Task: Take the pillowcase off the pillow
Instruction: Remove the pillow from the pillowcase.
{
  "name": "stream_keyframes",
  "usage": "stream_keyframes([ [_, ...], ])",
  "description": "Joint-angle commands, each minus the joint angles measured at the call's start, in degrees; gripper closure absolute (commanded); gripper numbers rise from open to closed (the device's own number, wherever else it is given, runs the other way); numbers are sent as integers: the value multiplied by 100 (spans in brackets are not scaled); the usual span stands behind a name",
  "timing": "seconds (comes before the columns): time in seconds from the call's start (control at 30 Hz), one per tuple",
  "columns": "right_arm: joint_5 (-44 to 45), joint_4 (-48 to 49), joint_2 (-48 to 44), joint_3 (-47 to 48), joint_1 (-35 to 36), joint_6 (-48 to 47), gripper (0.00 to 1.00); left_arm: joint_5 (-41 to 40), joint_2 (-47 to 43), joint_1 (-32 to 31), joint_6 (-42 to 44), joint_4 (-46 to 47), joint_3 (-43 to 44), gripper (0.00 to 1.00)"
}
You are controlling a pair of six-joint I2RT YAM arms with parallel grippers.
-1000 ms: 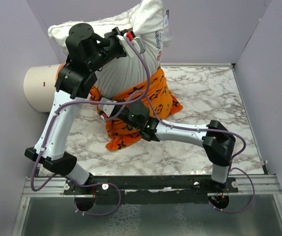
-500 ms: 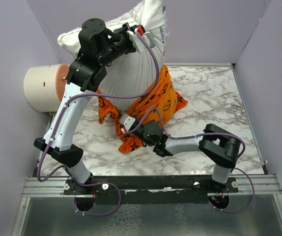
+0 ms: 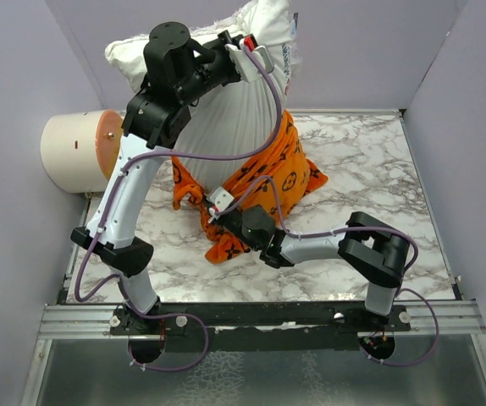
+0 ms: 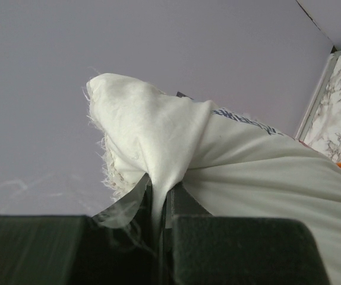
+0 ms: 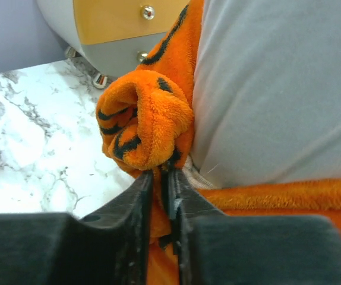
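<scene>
So the left fingers (image 4: 185, 208) are clamped on the pillow (image 3: 226, 118) at its top corner, holding it up on end. The pillowcase (image 3: 268, 182) is bunched round the bottom end on the bench (image 3: 370, 169), and the right fingers (image 5: 136, 202) pinch its edge. Reckon it slides off downward.

Soft, even light fills the overhead view. A faint shadow lies on the table (image 3: 370, 152) just beneath the pillow (image 3: 226, 127). In the left wrist view the pillow is bright and sharp, its folds gently shaded, while the left gripper (image 4: 160, 208) below it is dark and blurred. In the right wrist view the pillow looks grey, and the right gripper (image 5: 163, 184) under it is out of focus.
</scene>
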Motion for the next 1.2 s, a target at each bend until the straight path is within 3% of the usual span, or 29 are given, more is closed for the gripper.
stream_keyframes([
  [0.0, -413, -2311, 252, -741, 75, 1560, 78, 169, -540, -75, 126, 4765, 793, 100],
  [0.1, -724, -2224, -99, -929, -222, 2159, 69, 226, -550, -76, 12, 5059, 817, 100],
  [0.17, -886, -2049, -467, -1073, -391, 2393, 53, 249, -548, -75, -26, 5162, 863, 100],
  [0.23, -1032, -1949, -958, -1107, -453, 2410, 32, 226, -598, -75, -5, 4972, 787, 100],
  [0.33, -1183, -2334, -1596, -843, -460, 2286, 21, 98, -996, -75, 132, 4753, -49, 100],
  [0.53, -735, -3159, -2395, -1062, -455, 2519, 11, -424, -1278, -33, 454, 4477, -1192, 100],
  [0.73, 90, -4413, -3295, -1651, -447, 3920, 0, -512, -999, 740, 454, 4590, -1654, 100],
  [0.93, -93, -5224, -4363, -1919, -425, 4202, 0, -574, -356, 1827, 281, 4756, -1569, 100],
  [1.0, -363, -4900, -4928, -2145, -426, 3946, 0, -563, -348, 1955, 92, 4802, -1618, 100],
  [1.07, -48, -5108, -5235, -2194, -425, 4064, 0, -504, -348, 1973, 14, 4813, -1686, 100],
  [1.17, 390, -5621, -4920, -2009, -425, 4127, 0, -322, -348, 1973, -116, 4869, -1758, 100],
])
